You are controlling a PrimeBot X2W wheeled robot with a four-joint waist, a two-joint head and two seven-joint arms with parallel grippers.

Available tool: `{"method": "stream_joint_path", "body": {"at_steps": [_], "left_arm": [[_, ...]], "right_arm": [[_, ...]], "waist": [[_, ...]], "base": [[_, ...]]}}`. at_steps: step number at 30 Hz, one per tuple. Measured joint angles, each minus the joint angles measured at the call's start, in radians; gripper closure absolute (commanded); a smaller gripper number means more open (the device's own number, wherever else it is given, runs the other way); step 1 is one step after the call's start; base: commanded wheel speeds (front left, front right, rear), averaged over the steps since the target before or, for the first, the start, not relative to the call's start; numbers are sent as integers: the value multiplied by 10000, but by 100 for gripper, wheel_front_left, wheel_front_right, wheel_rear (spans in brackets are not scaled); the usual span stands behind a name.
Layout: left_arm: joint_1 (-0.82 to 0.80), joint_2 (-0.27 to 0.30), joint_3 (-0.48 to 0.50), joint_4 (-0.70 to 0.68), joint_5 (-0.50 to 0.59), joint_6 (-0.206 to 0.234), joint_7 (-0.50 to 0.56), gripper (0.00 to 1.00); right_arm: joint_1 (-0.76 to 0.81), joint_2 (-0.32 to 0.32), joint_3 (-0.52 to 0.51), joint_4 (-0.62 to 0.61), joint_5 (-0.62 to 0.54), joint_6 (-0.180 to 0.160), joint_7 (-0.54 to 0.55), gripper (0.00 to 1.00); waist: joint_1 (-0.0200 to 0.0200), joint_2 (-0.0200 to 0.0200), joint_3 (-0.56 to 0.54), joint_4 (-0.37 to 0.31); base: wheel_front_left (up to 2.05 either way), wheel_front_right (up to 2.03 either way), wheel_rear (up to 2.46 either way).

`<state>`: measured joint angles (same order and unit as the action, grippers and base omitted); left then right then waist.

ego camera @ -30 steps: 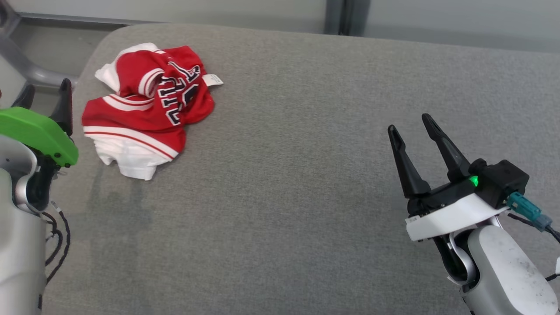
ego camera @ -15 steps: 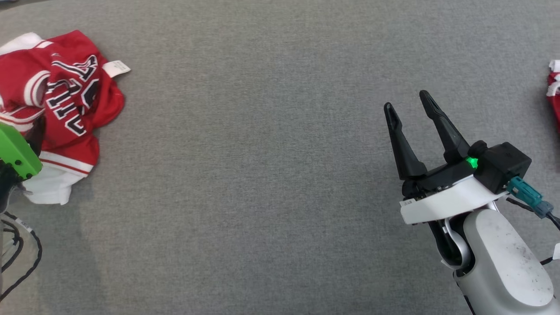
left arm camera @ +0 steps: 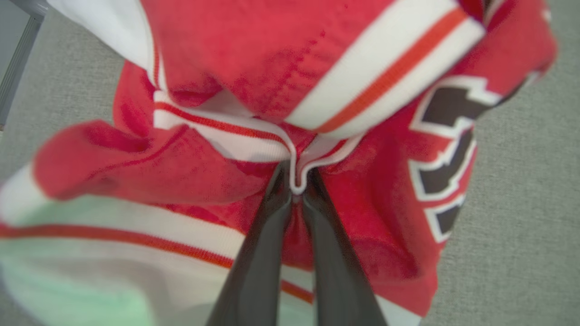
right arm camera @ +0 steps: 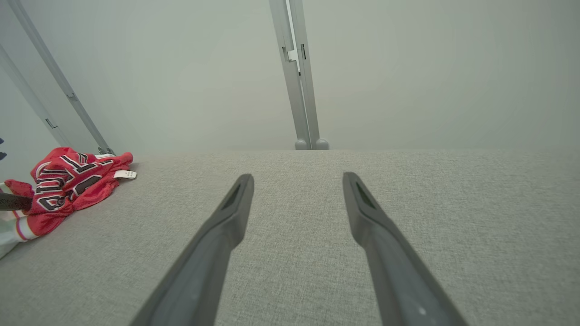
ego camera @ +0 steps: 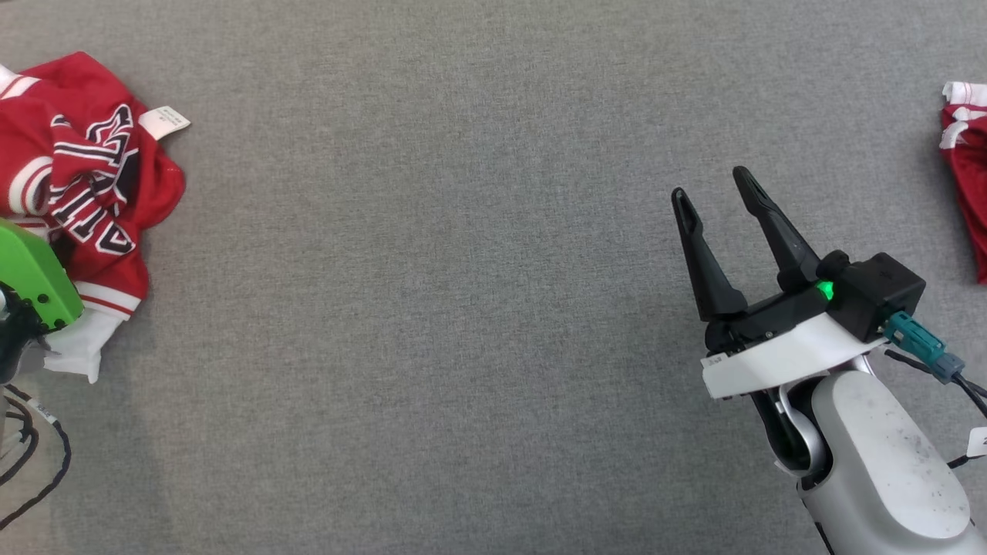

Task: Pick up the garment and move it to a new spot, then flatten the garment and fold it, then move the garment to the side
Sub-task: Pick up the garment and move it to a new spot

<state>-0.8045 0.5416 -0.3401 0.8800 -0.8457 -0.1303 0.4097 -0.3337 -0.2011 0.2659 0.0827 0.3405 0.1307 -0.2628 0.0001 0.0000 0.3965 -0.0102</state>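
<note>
Red-and-white jersey (ego camera: pixel 116 177) lay crumpled at the left edge of the counter (ego camera: pixel 463 308), one fold clamped in the closed left pincer (left arm camera: pixel 297 181), right pincer (ego camera: pixel 713 189) open and empty, so moving, flattening and folding seemingly all lay ahead.

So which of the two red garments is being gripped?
The left garment, with black lettering: the left gripper pinches its trim. The right-edge garment lies untouched.

You see the jersey (ego camera: pixel 85 177) cut off at the head view's left edge, its lower part behind the green wrist cover (ego camera: pixel 35 281). A second red garment (ego camera: pixel 968 177) is clipped at the right edge. The label (ego camera: pixel 163 121) carries print too small to read. The left gripper (left arm camera: pixel 297 185) has its tips buried in a fold, and the nearest cloth is blurred.
</note>
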Motion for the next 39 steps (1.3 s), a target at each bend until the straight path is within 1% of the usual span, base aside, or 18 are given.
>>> {"method": "stream_joint_path", "body": {"at_steps": [8,14,19,24,27,34,39], "left_arm": [[-281,598,-1352,-1064,253,-4,-903,100],[-670,957,-2360,-2376,374,-4,-1083,100],[-979,1185,-3032,-3628,709,-4,-1221,100],[-1131,1072,-3254,-4945,874,-2,-1252,100],[-1158,918,-3246,-5781,874,109,-1335,100],[-1129,466,-3032,-7580,518,681,-1521,100],[-207,182,-3150,-8163,336,1072,-1789,100]], "right_arm": [[267,102,69,265,86,0,0,0],[660,295,12,349,167,0,0,0],[935,403,-161,366,190,0,0,0],[1165,385,-209,407,186,0,0,0],[1250,376,-297,391,178,0,0,0],[1412,336,-708,255,169,-2,0,0],[1446,385,-897,171,169,0,0,0]], "waist": [[0,0,-915,110],[0,0,-1785,78],[0,0,-2439,-127],[0,0,-2839,-615],[-1,0,-3004,-996],[-1,0,-3207,-1902],[-1,0,-3092,-2387]], "base": [[0,0,0],[0,0,0],[0,0,0],[0,0,0],[0,0,0],[0,0,0],[0,0,0]]}}
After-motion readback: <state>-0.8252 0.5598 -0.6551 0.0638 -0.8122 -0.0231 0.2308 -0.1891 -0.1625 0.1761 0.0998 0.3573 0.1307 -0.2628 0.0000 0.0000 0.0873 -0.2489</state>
